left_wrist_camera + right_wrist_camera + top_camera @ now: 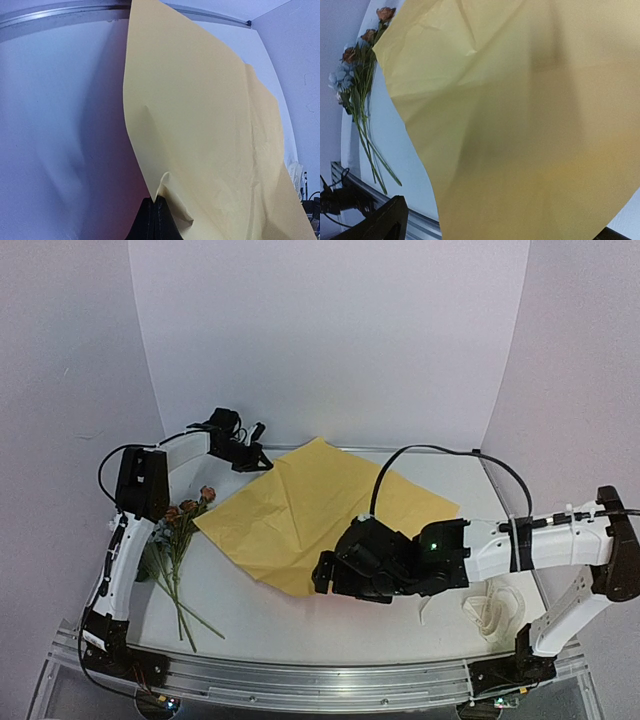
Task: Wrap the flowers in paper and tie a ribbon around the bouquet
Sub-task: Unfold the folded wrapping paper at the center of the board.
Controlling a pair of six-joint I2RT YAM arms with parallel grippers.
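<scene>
The paper point(320, 505), a large orange-yellow sheet, lies spread across the middle of the table. My left gripper point(252, 456) is at its far left corner; in the left wrist view the black fingertips point(154, 207) are shut on the curled corner of the paper point(210, 125). My right gripper point(325, 575) is at the sheet's near corner. Its jaws are open wide, with one finger point(385, 225) at the lower left, and the paper point(520, 125) covers the gap between them. The flowers point(180, 540) lie at the table's left, also visible as flowers point(362, 95). The ribbon point(495, 605) lies bunched at the right.
A metal rail point(320, 680) runs along the table's near edge. White backdrop walls close in the back and both sides. The right arm's black cable point(430, 450) arches over the paper's far right part.
</scene>
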